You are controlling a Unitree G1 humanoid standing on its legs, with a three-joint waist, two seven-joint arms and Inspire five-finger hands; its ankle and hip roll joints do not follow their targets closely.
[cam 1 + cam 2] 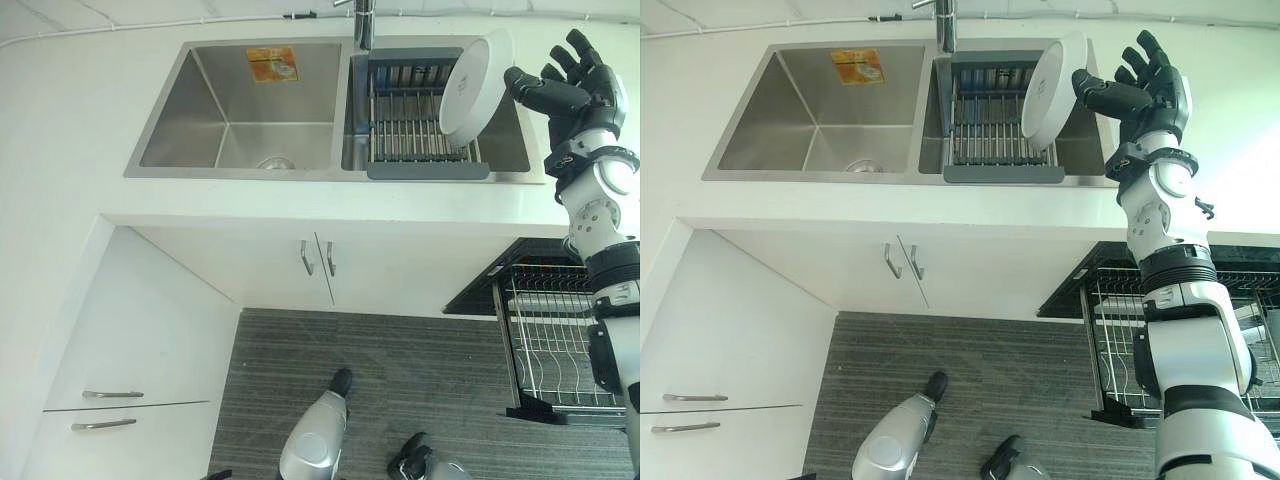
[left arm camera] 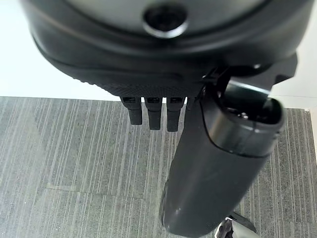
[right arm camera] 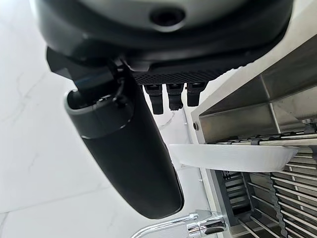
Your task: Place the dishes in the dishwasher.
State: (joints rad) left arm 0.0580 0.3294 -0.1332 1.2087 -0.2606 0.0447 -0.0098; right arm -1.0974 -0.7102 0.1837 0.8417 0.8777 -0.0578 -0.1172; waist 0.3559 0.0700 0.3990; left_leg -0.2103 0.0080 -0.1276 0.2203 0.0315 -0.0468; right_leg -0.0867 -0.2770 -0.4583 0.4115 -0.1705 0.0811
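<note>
- Farthest below the head camera is the striped grey floor (image 1: 400, 380) in front of the cabinets; low above it hangs the left robot hand (image 2: 153, 106), idle, its fingers straight and holding nothing.
- Beside the floor, under the right end of the table (image 1: 80, 150), the dishwasher rack (image 1: 555, 340) stands pulled out with its wire tines bare, ready to take dishes and apparently not yet loaded.
- Up on the table, a double sink (image 1: 240, 110) is set in; its left basin holds no dishes, and a dark slatted drying rack (image 1: 415, 115) spans the right basin below the tap (image 1: 362, 20).
- One white dish (image 1: 475, 88) stands on edge at the right end of that drying rack, tilted against it, presumably left there to drain; this is the thing to move.
- Reaching over the right edge of the sink, the right robot hand (image 1: 570, 85) is spread wide, thumb pointing toward the dish's rim and fingers fanned behind it; the wrist view shows the rim lying past the thumb, not clamped.
- My reading: the spread hand is lining up so that thumb and fingers can close on opposite faces of the upright dish.
- Pinching only the rim risks the smooth dish slipping or knocking the tap.
</note>
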